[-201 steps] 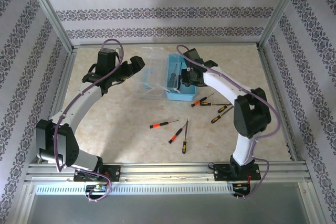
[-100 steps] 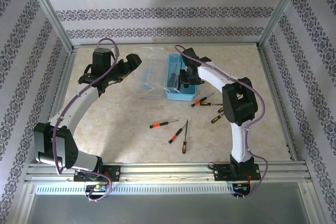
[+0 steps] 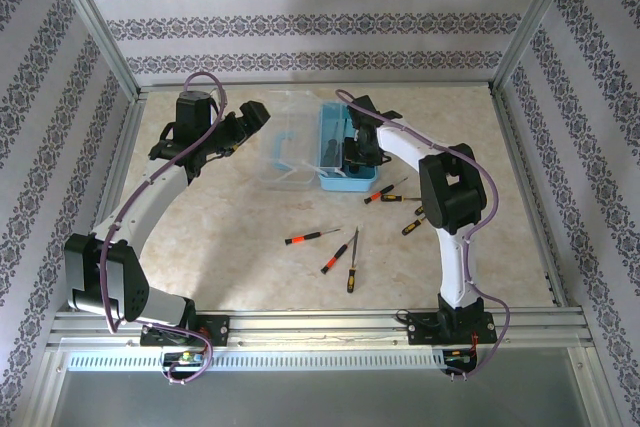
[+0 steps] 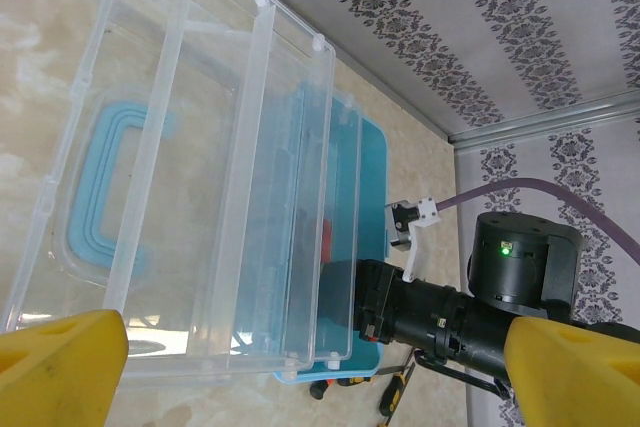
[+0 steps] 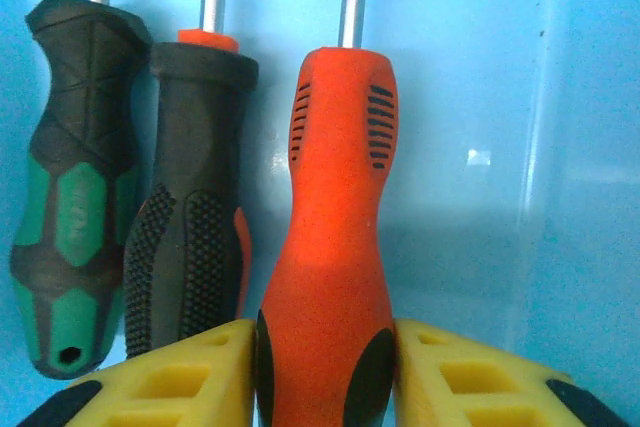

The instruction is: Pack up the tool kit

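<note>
Patterned walls close around the marbled table (image 3: 250,247). At its far middle lies the blue tool box (image 3: 345,185), its clear lid (image 3: 285,147) opened to the left. The left tool (image 3: 257,115) hovers released, jaws wide, left of the lid. The right tool (image 5: 325,372) is inside the box, with fingers close on both sides of the orange screwdriver (image 5: 335,197); whether they clench it I cannot tell. Several loose screwdrivers (image 3: 312,237) lie nearer.

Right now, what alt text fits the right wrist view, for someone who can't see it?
An orange screwdriver handle sits between the right gripper's yellow fingers inside the blue case; whether they grip it is unclear. Beside it, toward the frame's left, lie a black-and-orange handle and a green-and-black handle.
</note>
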Controlling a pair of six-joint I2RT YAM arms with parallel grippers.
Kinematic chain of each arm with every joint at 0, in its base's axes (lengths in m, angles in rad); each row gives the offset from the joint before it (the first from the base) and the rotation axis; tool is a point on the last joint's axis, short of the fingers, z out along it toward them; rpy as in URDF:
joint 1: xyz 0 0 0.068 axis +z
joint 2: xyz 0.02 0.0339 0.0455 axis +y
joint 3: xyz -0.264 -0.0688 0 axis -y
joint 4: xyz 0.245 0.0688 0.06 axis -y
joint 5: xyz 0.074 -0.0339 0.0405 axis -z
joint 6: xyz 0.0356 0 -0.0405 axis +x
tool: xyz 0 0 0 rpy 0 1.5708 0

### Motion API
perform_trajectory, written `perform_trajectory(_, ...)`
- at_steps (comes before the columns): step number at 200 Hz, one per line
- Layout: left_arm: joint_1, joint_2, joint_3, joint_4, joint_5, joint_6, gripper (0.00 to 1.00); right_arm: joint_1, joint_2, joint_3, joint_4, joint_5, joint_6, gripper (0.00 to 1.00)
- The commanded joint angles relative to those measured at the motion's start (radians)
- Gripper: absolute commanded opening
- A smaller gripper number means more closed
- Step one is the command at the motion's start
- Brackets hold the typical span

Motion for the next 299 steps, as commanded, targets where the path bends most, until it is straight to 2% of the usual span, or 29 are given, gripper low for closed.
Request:
perform_trajectory(1,0.017,-0.006,-0.015,0.046,0.015,-0.015,0.97,-0.011,-0.056,0.053,-0.044,-0.012,0.005,0.41)
perform_trajectory(69,0.017,-0.001,-0.020,0.051,0.014,-0.017,0.97,-0.013,-0.223,0.048,-0.083,0.018,-0.003,0.42)
perform_trajectory(96,0.016,0.002,-0.023,0.052,0.014,-0.018,0.97,0.004,-0.336,-0.017,-0.066,0.037,0.003,0.42)
perform_trajectory(127,0.013,-0.001,-0.032,0.068,0.023,-0.033,0.96,0.069,-0.559,-0.269,0.025,0.113,0.067,0.42)
perform_trajectory(165,-0.016,-0.005,-0.036,0.083,0.038,-0.041,0.96,0.209,-0.827,-0.617,0.077,0.294,0.166,0.42)
perform_trajectory(219,-0.060,0.003,-0.041,0.090,0.042,-0.044,0.96,0.380,-1.136,-0.963,0.043,0.344,0.380,0.41)
perform_trajectory(257,-0.059,-0.003,-0.035,0.082,0.039,-0.035,0.96,0.441,-1.217,-1.030,-0.020,0.371,0.452,0.37)
perform_trajectory(299,-0.059,-0.005,-0.034,0.083,0.043,-0.038,0.96,0.498,-1.146,-1.041,0.016,0.382,0.494,0.37)
